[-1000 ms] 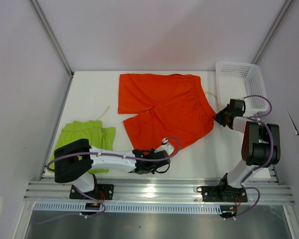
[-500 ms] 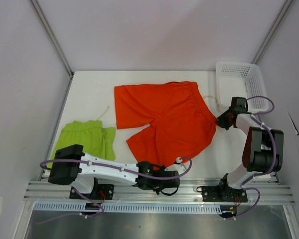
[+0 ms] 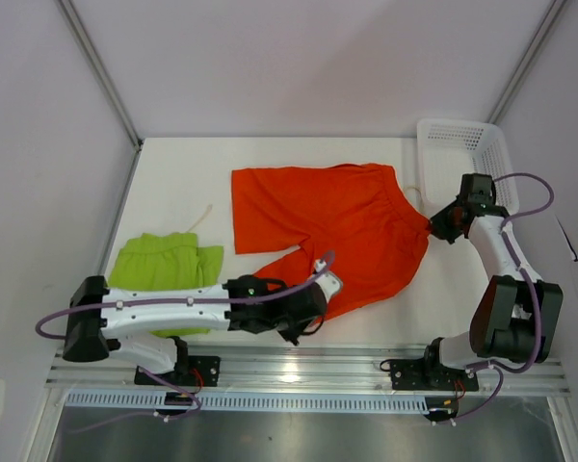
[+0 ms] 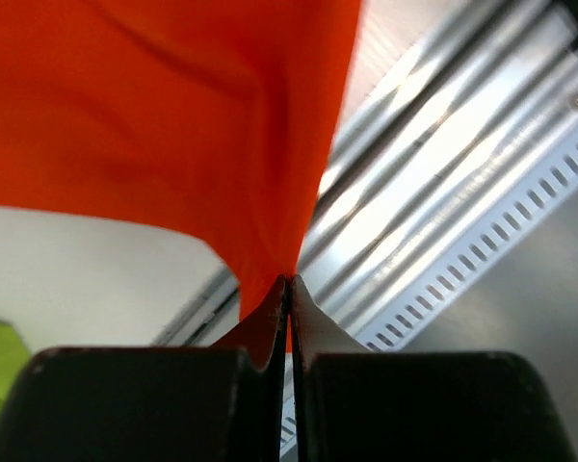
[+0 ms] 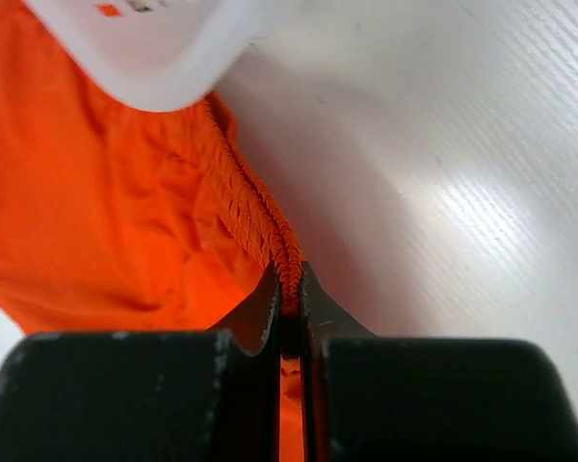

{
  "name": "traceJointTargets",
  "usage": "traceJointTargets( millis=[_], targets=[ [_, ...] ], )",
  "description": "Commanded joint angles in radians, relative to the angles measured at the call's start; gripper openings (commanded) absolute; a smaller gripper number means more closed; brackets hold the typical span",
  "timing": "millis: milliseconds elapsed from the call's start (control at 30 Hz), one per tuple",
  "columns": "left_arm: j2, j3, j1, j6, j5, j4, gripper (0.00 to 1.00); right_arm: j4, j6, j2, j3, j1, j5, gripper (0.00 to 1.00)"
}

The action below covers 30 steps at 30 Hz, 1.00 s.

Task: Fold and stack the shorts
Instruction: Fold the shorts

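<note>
Orange shorts (image 3: 337,226) shifted right; left jaws closed on hem, right jaws on waistband.

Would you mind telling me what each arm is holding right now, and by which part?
Both hold the orange-red shorts: the left tool pinches the edge of the near leg, the right tool pinches the gathered waistband.
</note>
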Motion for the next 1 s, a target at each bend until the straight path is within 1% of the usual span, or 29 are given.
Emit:
traceJointTargets(
  millis=[0, 67, 100, 167, 200, 333, 367, 433, 467, 533, 767, 833, 867, 900, 967],
  targets=[
    [-0.082, 0.031, 0.113, 0.004, -0.032, -0.094, 0.00, -0.008, 0.044, -0.044, 0.070, -0.014, -0.051, 0.00],
    [-0.116, 0.032, 0.169, 0.021, -0.060, -0.114, 0.00, -0.012, 0.072, -0.023, 0.099, -0.016, -0.072, 0.00],
    [-0.123, 0.036, 0.223, 0.047, -0.069, -0.121, 0.00, -0.009, 0.100, -0.014, 0.128, -0.017, -0.100, 0.00],
    [-0.136, 0.068, 0.272, 0.070, -0.100, -0.148, 0.00, 0.010, 0.130, 0.003, 0.153, -0.017, -0.129, 0.00],
    [-0.139, 0.091, 0.315, 0.095, -0.118, -0.153, 0.00, 0.042, 0.164, 0.017, 0.174, -0.017, -0.161, 0.00],
    [-0.146, 0.177, 0.410, 0.162, -0.141, -0.151, 0.00, 0.110, 0.229, 0.057, 0.239, -0.009, -0.214, 0.00],
    [-0.142, 0.230, 0.430, 0.174, -0.146, -0.151, 0.00, 0.112, 0.236, 0.069, 0.257, -0.006, -0.220, 0.00],
    [-0.113, 0.269, 0.473, 0.220, -0.181, -0.153, 0.00, 0.124, 0.252, 0.112, 0.317, 0.001, -0.232, 0.00],
    [-0.102, 0.322, 0.487, 0.234, -0.195, -0.154, 0.00, 0.135, 0.265, 0.126, 0.332, 0.004, -0.238, 0.00],
    [-0.056, 0.355, 0.539, 0.273, -0.213, -0.153, 0.00, 0.170, 0.281, 0.170, 0.375, 0.015, -0.252, 0.00],
    [0.100, 0.528, 0.709, 0.397, -0.239, -0.099, 0.00, 0.308, 0.396, 0.291, 0.470, 0.033, -0.260, 0.00],
    [0.154, 0.571, 0.746, 0.409, -0.236, -0.096, 0.00, 0.330, 0.405, 0.325, 0.507, 0.037, -0.266, 0.00],
    [0.169, 0.586, 0.783, 0.414, -0.233, -0.096, 0.00, 0.330, 0.405, 0.359, 0.551, 0.040, -0.267, 0.00],
    [0.185, 0.630, 0.799, 0.411, -0.236, -0.101, 0.00, 0.328, 0.407, 0.373, 0.572, 0.043, -0.254, 0.00],
    [0.229, 0.664, 0.823, 0.400, -0.217, -0.125, 0.00, 0.324, 0.407, 0.402, 0.608, 0.046, -0.258, 0.00]
  ],
)
